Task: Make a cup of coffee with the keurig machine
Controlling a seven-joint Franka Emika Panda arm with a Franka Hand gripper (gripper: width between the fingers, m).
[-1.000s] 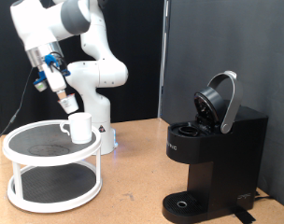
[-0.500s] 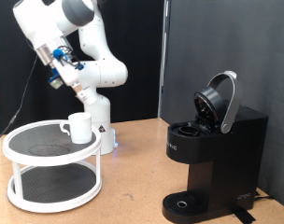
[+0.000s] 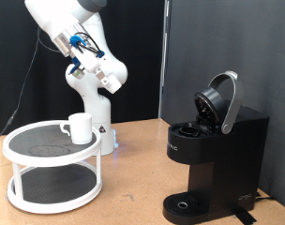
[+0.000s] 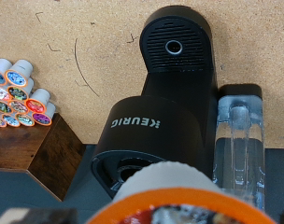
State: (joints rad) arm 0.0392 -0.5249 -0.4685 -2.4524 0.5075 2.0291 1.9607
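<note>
Lettering: "KEURIG" in grey capitals on the front face of the keurig machine (image 4: pixel 170 103), clear in the wrist view; only partly legible in the exterior view.
Keurig machine: black, boxy, matte body (image 3: pixel 213 155); rounded hinged lid tipped up and open; round drip tray at its base; stands at the exterior view's right on a tan wood-grain table (image 3: pixel 133 178).
Water tank: clear ribbed plastic reservoir (image 4: pixel 237 131) just beside the machine body, wrist view.
Cup: small plain white mug (image 3: pixel 80 127) with side handle, upright on the top tier of a round white two-tier rack (image 3: pixel 49 155) with dark mesh shelves, exterior view's left.
Gripper: raised high at the exterior view's upper left (image 3: pixel 90 62), well apart from cup and machine.
Fingers: about half open, gripping the pod.
Pod: orange-rimmed, white-walled pod (image 4: pixel 175 198) fills the near edge of the wrist view.
Spare pods: cluster of white pods with colourful lids (image 4: pixel 19 93) on a dark wooden block.
</note>
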